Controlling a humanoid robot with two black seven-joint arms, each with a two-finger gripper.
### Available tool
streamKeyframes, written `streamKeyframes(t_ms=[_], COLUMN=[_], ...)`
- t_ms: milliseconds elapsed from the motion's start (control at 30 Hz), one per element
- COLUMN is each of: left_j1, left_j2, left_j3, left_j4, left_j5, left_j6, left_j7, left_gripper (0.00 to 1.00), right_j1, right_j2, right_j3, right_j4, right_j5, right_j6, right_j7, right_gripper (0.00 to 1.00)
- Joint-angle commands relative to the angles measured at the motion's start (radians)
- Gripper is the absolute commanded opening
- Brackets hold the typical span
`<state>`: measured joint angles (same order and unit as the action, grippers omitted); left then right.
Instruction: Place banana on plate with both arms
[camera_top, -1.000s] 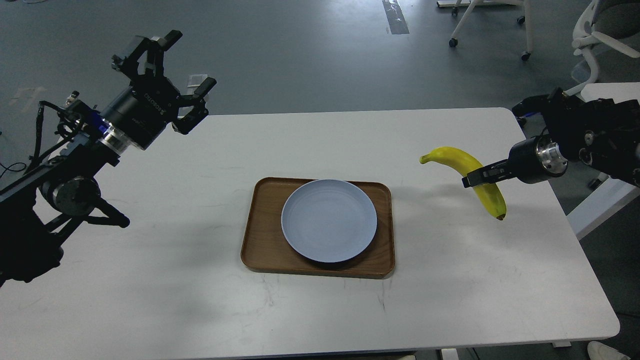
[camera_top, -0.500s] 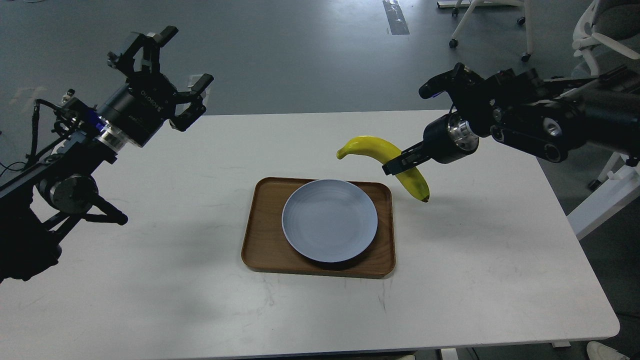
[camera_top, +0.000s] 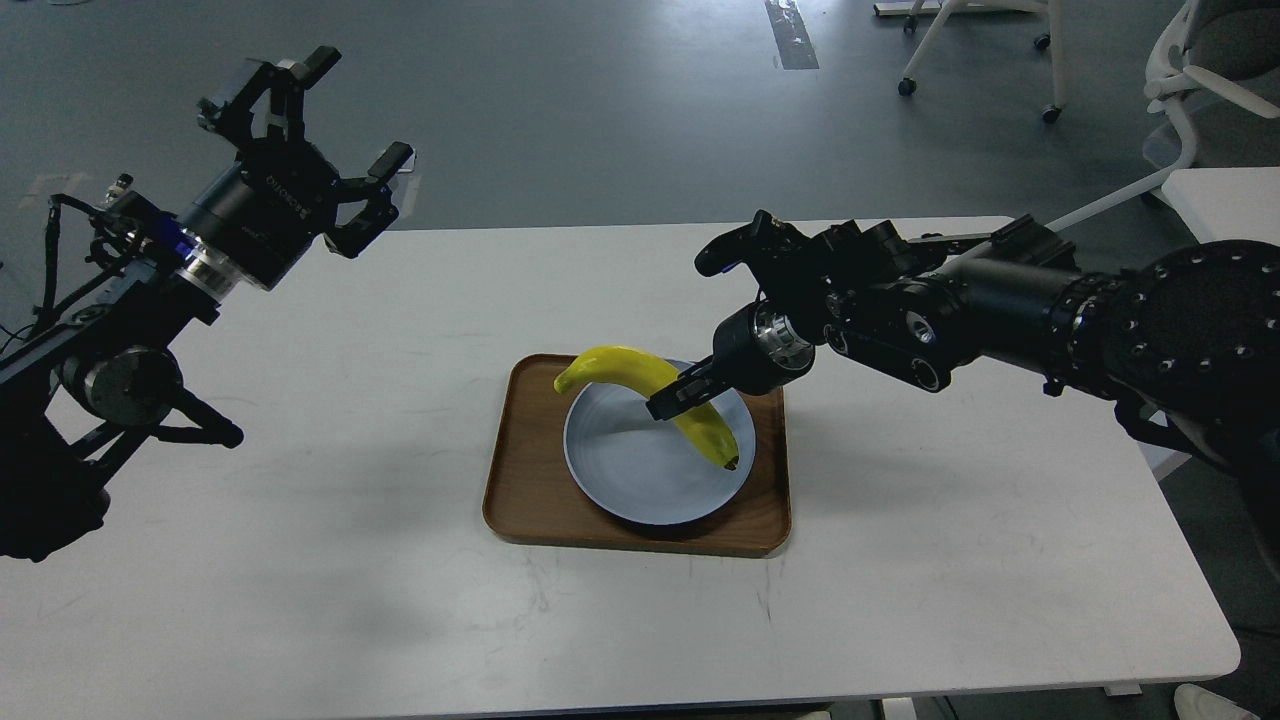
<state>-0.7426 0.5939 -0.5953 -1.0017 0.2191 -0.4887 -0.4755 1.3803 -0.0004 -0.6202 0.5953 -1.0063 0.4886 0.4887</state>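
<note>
The yellow banana (camera_top: 640, 385) hangs over the pale blue-grey plate (camera_top: 630, 475), stem end toward the plate's far left rim, dark tip low over the right side. I cannot tell whether the tip touches the plate. My right gripper (camera_top: 680, 395) is shut on the banana's middle, reaching in from the right. My left gripper (camera_top: 325, 130) is open and empty, raised high above the table's far left corner, well away from the plate.
The plate sits in a brown wooden tray (camera_top: 520, 500) at the middle of the white table (camera_top: 950, 560). Office chairs (camera_top: 985, 50) stand on the grey floor beyond the far edge, and a second white table (camera_top: 1220, 195) stands at the right.
My right arm has carried the banana leftward and down, from beyond the tray's right side to over the plate. My left gripper has drifted slightly left and up, still open.
</note>
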Motion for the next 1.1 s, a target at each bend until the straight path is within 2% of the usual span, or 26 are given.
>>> streamKeyframes(t_ms=[0, 67, 167, 333, 400, 533, 633, 833, 1000, 1067], left_j1=[0.0, 0.0, 0.0, 0.0, 0.0, 0.0, 0.0, 0.0, 0.002, 0.005], left_j2=[0.006, 0.006, 0.006, 0.007, 0.007, 0.007, 0.007, 0.007, 0.003, -0.006], left_j3=[0.0, 0.0, -0.001, -0.001, -0.001, -0.001, -0.001, -0.001, -0.001, -0.001], left_j4=[0.0, 0.0, 0.0, 0.0, 0.0, 0.0, 0.0, 0.0, 0.0, 0.003], left_j5=[-0.001, -0.001, -0.001, -0.003, -0.003, -0.003, -0.003, -0.003, -0.004, -0.004], left_j6=[0.0, 0.0, 0.0, 0.0, 0.0, 0.0, 0.0, 0.0, 0.0, 0.0], left_j7=[0.0, 0.0, 0.0, 0.0, 0.0, 0.0, 0.0, 0.0, 0.0, -0.002], left_gripper=[0.98, 0.98, 0.98, 0.98, 0.98, 0.98, 0.98, 0.98, 0.98, 0.98], right_j1=[-0.02, -0.024, -0.027, -0.032, -0.037, -0.038, -0.037, -0.017, 0.028, 0.013], right_j2=[0.0, 0.0, 0.0, 0.0, 0.0, 0.0, 0.0, -0.007, -0.153, -0.245], right_j3=[-0.001, -0.001, -0.001, -0.001, -0.001, 0.0, 0.002, 0.034, 0.134, 0.239], right_j4=[-0.02, -0.02, -0.02, -0.02, -0.02, -0.02, -0.02, -0.019, -0.02, -0.019], right_j5=[0.0, 0.0, 0.0, 0.009, 0.014, 0.015, 0.015, 0.035, 0.172, 0.297], right_j6=[0.0, 0.0, 0.0, 0.0, 0.0, 0.0, 0.0, 0.0, 0.0, 0.0], right_j7=[0.0, 0.0, 0.0, 0.0, 0.0, 0.0, 0.0, 0.0, 0.0, 0.0], right_gripper=[0.28, 0.34, 0.37, 0.51, 0.67, 0.79, 0.96, 0.98, 0.99, 0.99])
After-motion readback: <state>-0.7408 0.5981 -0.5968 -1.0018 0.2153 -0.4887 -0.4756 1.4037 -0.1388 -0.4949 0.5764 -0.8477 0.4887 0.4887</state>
